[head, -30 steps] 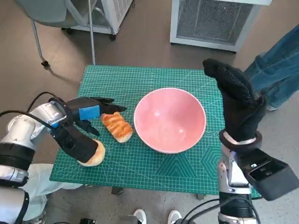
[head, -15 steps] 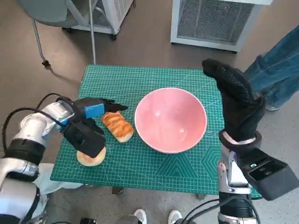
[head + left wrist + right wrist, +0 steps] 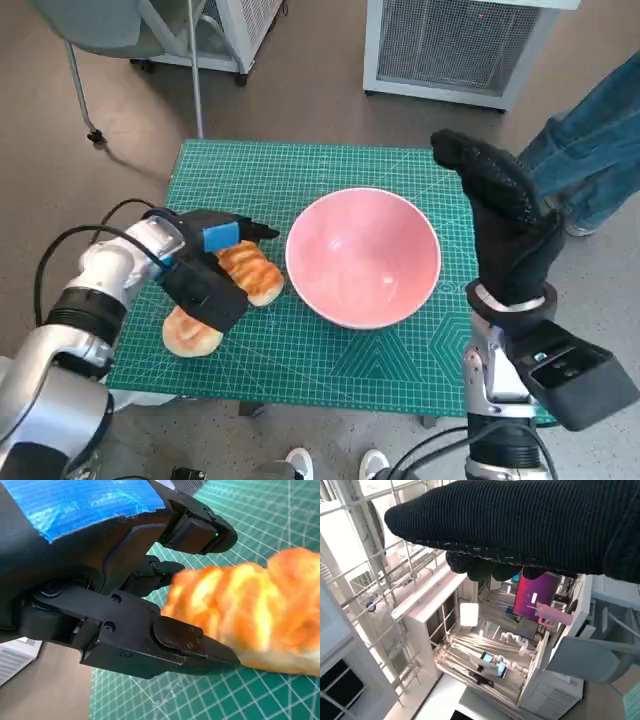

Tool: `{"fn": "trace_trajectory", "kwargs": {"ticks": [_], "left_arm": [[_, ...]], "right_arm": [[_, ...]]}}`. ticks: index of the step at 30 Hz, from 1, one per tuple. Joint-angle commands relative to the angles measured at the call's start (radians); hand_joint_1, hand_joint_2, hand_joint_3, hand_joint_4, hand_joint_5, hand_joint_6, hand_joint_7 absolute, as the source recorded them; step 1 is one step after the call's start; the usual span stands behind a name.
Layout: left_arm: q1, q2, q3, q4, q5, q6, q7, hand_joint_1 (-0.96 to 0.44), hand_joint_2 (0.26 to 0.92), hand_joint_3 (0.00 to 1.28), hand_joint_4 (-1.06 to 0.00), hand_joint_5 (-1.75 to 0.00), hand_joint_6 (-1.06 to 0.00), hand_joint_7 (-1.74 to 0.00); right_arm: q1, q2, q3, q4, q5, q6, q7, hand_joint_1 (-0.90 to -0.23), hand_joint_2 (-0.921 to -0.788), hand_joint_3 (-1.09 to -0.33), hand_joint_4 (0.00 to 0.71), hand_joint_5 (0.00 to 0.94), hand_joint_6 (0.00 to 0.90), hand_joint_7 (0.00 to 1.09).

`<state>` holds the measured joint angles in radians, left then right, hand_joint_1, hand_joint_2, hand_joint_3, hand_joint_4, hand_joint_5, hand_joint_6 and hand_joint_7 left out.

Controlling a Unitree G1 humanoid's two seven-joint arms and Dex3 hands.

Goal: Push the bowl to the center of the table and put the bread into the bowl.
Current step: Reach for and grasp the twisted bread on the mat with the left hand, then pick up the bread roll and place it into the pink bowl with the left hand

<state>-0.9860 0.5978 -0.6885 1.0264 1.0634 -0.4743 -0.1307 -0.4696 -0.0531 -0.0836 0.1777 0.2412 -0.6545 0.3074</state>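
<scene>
Fingers of the left hand (image 3: 205, 268) straddle the long bread (image 3: 252, 271), not visibly clamped, so I cannot tell if it grips. Just beyond sits the pink bowl (image 3: 363, 256), mid-tabletop (image 3: 300, 165). Right hand (image 3: 508, 215) hovers empty, fingers extended, beside the bowl.

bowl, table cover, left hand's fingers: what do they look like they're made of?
Bowl: smooth, evenly pink with soft highlights; probably plastic or glazed ceramic, can't tell which.
Table cover: matte green with a printed grid, likely a rubbery cutting mat.
Left hand fingers: matte black rigid links with visible screws; plastic or coated metal.
</scene>
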Motion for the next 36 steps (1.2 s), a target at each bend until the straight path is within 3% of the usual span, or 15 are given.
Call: {"fn": "trace_trajectory", "kwargs": {"ticks": [1, 6, 8, 9, 10, 11, 12, 14, 17, 20, 25, 36], "left_arm": [[-0.017, -0.023, -0.033, 0.039, 0.012, 0.017, 0.009, -0.11, 0.815, 0.01, -0.33, -0.02, -0.44, -0.04], [-0.014, -0.042, -0.058, 0.079, 0.009, 0.013, 0.027, -0.07, 0.854, 0.02, -0.44, -0.04, -0.57, -0.08], [-0.013, -0.046, -0.069, 0.093, 0.01, 0.011, 0.038, -0.05, 0.887, 0.03, -0.53, -0.05, -0.66, -0.14], [-0.012, -0.047, -0.074, 0.099, 0.011, 0.009, 0.046, -0.16, 0.9, 0.08, -0.63, -0.09, -0.63, -0.57], [-0.011, -0.044, -0.078, 0.1, 0.01, 0.002, 0.054, -0.19, 0.904, 0.11, -0.66, -0.1, -0.61, -0.73], [-0.01, -0.041, -0.082, 0.102, 0.01, -0.003, 0.061, -0.12, 0.91, 0.12, -0.62, -0.48, -0.61, -0.94], [-0.01, -0.036, -0.081, 0.101, 0.004, -0.014, 0.066, -0.08, 0.914, 0.13, -0.59, -0.73, -0.61, -1.08], [-0.011, -0.027, -0.079, 0.102, -0.008, -0.032, 0.07, -0.04, 0.917, 0.11, -0.6, -0.93, -0.63, -1.17], [-0.016, -0.015, -0.074, 0.103, -0.023, -0.052, 0.065, -0.01, 0.916, 0.1, -0.59, -1.22, -0.69, -1.05], [-0.024, 0.008, -0.061, 0.099, -0.045, -0.082, 0.064, -0.01, 0.913, 0.1, -0.58, -1.36, -0.72, -0.95], [-0.041, 0.036, -0.038, 0.111, -0.082, -0.118, 0.057, 0.0, 0.918, 0.08, -0.62, -1.37, -0.72, -0.93], [-0.125, 0.151, 0.119, 0.088, -0.243, -0.165, -0.034, 0.0, 0.92, 0.05, -0.71, -1.12, -0.65, -1.17]], "right_arm": [[0.025, 0.002, -0.004, -0.001, 0.008, 0.011, -0.007, -0.622, -0.921, -0.752, 0.272, 0.018, -0.001, 0.76], [0.031, 0.005, -0.004, -0.005, 0.004, 0.008, -0.011, -0.622, -0.921, -0.752, 0.272, 0.019, -0.001, 0.76], [0.032, 0.005, -0.005, -0.006, 0.003, 0.008, -0.013, -0.622, -0.921, -0.752, 0.272, 0.019, -0.001, 0.76], [0.032, 0.006, -0.004, -0.008, 0.001, 0.008, -0.015, -0.622, -0.921, -0.752, 0.272, 0.019, -0.001, 0.76], [0.033, 0.006, -0.004, -0.009, 0.0, 0.008, -0.017, -0.622, -0.921, -0.752, 0.272, 0.019, -0.001, 0.76], [0.033, 0.006, -0.004, -0.01, -0.001, 0.008, -0.018, -0.621, -0.921, -0.752, 0.272, 0.019, -0.001, 0.76], [0.034, 0.005, -0.005, -0.009, 0.0, 0.007, -0.018, -0.62, -0.921, -0.752, 0.272, 0.019, -0.001, 0.76], [0.034, 0.005, -0.006, -0.006, 0.001, 0.004, -0.019, -0.618, -0.921, -0.752, 0.272, 0.019, -0.001, 0.76], [0.034, 0.004, -0.007, -0.004, 0.001, 0.002, -0.021, -0.616, -0.921, -0.752, 0.272, 0.019, -0.001, 0.76], [0.031, 0.005, -0.009, 0.005, 0.006, 0.001, -0.02, -0.613, -0.921, -0.751, 0.272, 0.02, -0.001, 0.76], [0.031, 0.012, -0.007, 0.009, 0.003, 0.0, -0.024, -0.602, -0.921, -0.753, 0.272, 0.02, -0.001, 0.76], [0.039, 0.014, -0.008, -0.004, 0.0, 0.003, -0.026, -0.596, -0.921, -0.758, 0.272, 0.02, -0.001, 0.76]]}}
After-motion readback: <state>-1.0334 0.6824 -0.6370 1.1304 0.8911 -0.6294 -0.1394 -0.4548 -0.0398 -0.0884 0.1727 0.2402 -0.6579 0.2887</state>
